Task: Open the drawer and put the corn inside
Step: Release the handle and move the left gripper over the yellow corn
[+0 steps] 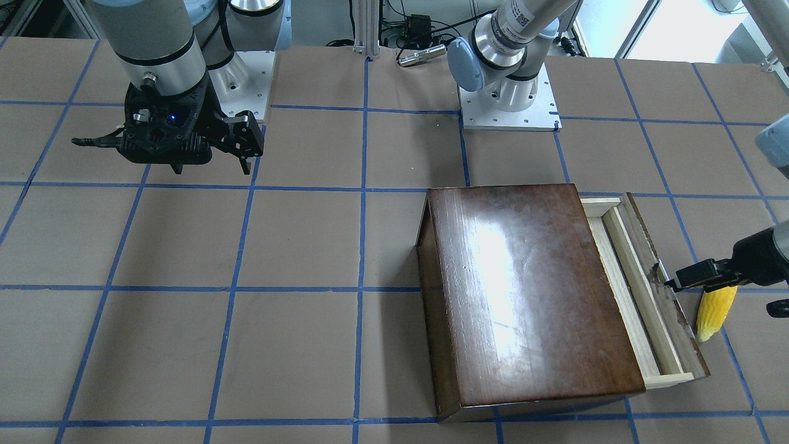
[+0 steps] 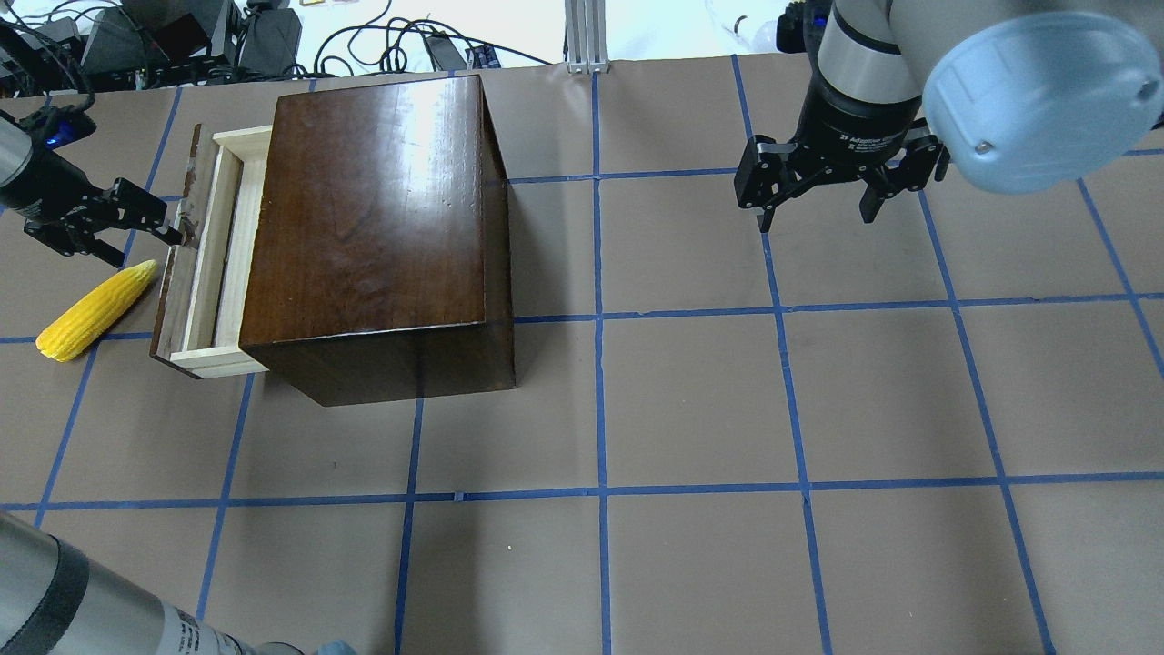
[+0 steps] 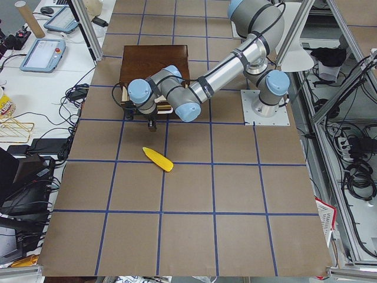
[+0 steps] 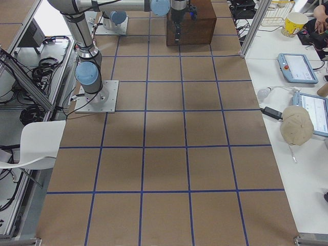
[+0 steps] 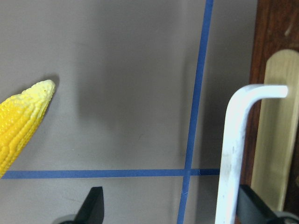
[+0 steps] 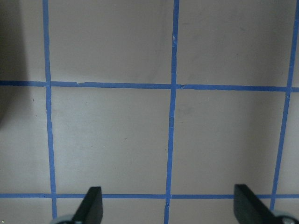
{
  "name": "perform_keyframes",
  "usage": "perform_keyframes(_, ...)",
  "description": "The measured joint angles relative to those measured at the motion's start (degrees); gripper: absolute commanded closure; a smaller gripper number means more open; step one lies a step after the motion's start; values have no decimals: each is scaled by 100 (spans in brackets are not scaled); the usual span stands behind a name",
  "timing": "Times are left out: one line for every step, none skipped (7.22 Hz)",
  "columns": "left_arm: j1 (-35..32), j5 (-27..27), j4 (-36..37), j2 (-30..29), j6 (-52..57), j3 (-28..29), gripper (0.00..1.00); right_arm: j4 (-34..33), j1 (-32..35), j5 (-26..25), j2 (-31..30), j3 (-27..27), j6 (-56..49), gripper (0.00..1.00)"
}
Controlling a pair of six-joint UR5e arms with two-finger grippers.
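At the left edge of the desk [image 2: 637,409] I see the drawer [image 2: 205,264] partly out, the corn [image 2: 95,309] lying beside it and not yet inside, and my left claw [image 5: 169,196] and right claw [image 6: 168,193] both spread wide, holding nothing.

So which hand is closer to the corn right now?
Left. The left hand is at the front of the drawer, just beside the tip of the corn; the right hand hangs over the table, across the box from it.
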Motion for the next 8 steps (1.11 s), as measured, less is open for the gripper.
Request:
perform_keyframes(23,69,-9,17,38,56,0,0,0,0,0,0,0,0)
perform_keyframes(56,302,-24,24,206,181,0,0,0,0,0,0,0,0)
perform_keyframes(99,607,-25,4,540,305,0,0,0,0,0,0,0,0)
perform_keyframes(175,854,-12,-45,986,365,0,0,0,0,0,0,0,0)
perform_keyframes(272,1054,24,-121,1484,372,0,0,0,0,0,0,0,0)
perform_keyframes(350,1253,140,-226,1939,359,0,0,0,0,0,0,0,0)
perform_keyframes(399,1468,293,-356,2371,343,0,0,0,0,0,0,0,0)
perform_keyframes(457,1577,441,-513,2770,331,0,0,0,0,0,0,0,0)
